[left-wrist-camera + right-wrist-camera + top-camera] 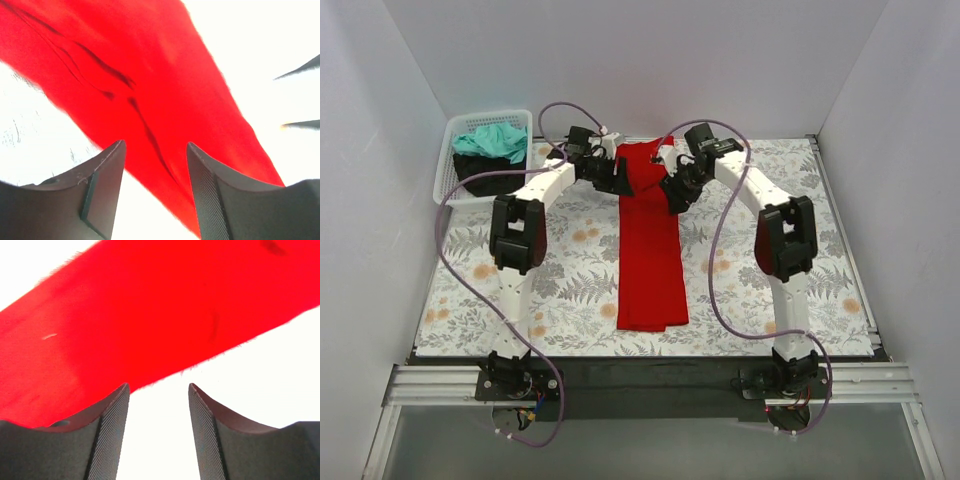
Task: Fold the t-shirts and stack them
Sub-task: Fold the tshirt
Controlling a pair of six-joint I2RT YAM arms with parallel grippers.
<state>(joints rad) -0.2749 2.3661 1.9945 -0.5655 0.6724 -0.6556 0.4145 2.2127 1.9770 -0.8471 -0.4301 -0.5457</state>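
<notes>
A bright red t-shirt (650, 245) lies folded into a long narrow strip down the middle of the table. My left gripper (619, 180) is open at the strip's far left edge; in the left wrist view the red cloth (150, 85) lies just past its spread fingers (107, 170). My right gripper (674, 190) is open at the far right edge; the red cloth (150, 315) lies beyond its fingers (112, 410). Neither holds anything. A teal shirt (492, 140) and a black shirt (488, 180) lie in the basket.
A white lattice basket (447, 180) stands at the far left corner of the table. The table has a floral cloth (820, 260). White walls close in on three sides. A dark rail (640, 385) runs along the near edge.
</notes>
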